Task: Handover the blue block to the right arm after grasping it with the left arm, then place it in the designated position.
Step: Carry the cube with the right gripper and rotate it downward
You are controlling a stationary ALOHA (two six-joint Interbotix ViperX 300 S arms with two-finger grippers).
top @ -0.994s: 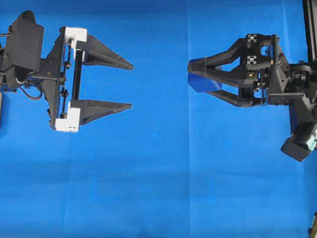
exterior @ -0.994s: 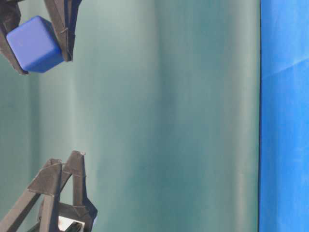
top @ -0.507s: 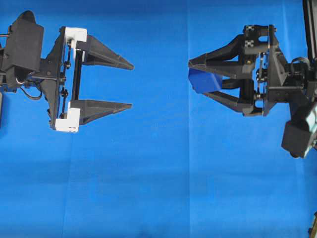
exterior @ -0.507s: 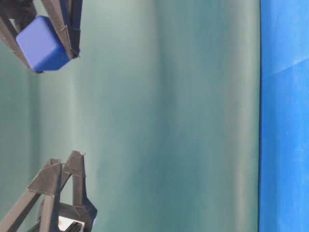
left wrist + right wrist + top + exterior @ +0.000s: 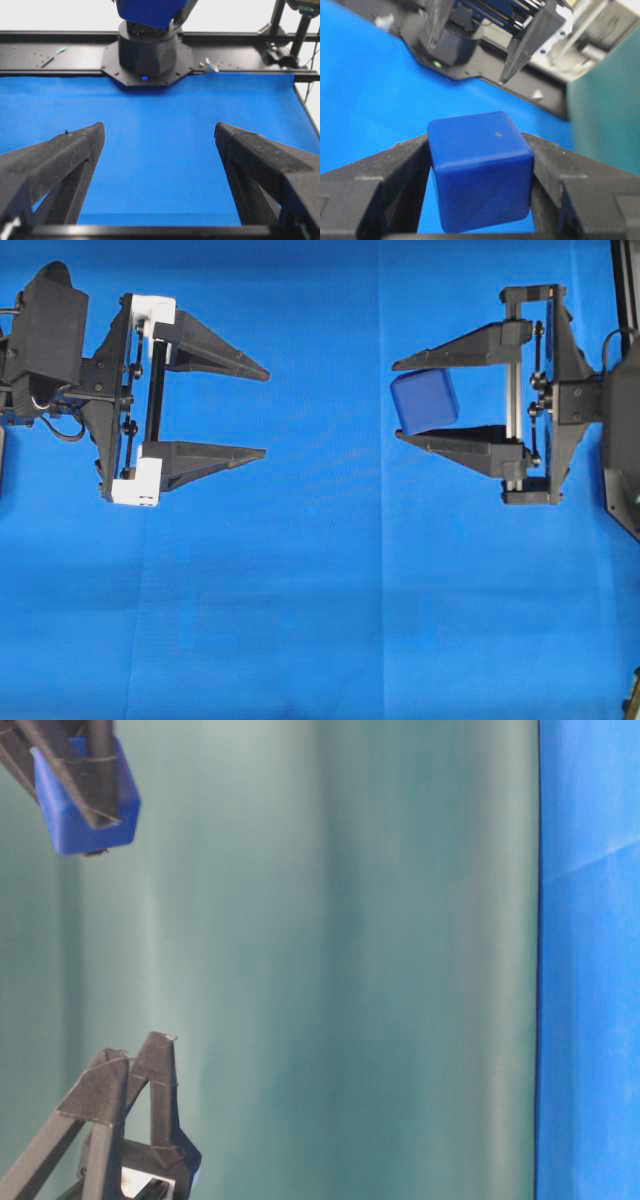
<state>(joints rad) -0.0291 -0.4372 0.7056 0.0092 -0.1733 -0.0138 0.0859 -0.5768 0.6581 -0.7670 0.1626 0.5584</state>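
Note:
The blue block (image 5: pixel 424 401) is a small dark-blue cube with rounded edges, held off the cloth between the two black fingers of my right gripper (image 5: pixel 397 400). From the right wrist the block (image 5: pixel 480 170) fills the gap, with both fingers pressed against its sides. In the table-level view the block (image 5: pixel 85 810) hangs at the top left with one finger across it. My left gripper (image 5: pixel 266 412), with its white brackets, stands wide open at the left, well apart from the block and pointing at it. Nothing lies between the left fingertips (image 5: pixel 90 137).
Blue cloth (image 5: pixel 320 620) covers the table. A teal backdrop (image 5: pixel 330 960) stands behind it. The right arm's black base (image 5: pixel 147 50) and a black frame rail (image 5: pixel 50 52) line the far edge in the left wrist view.
The right gripper has rolled about its wrist with the block still in it, so its fingers now lie flat in the overhead view. The left gripper has not moved.

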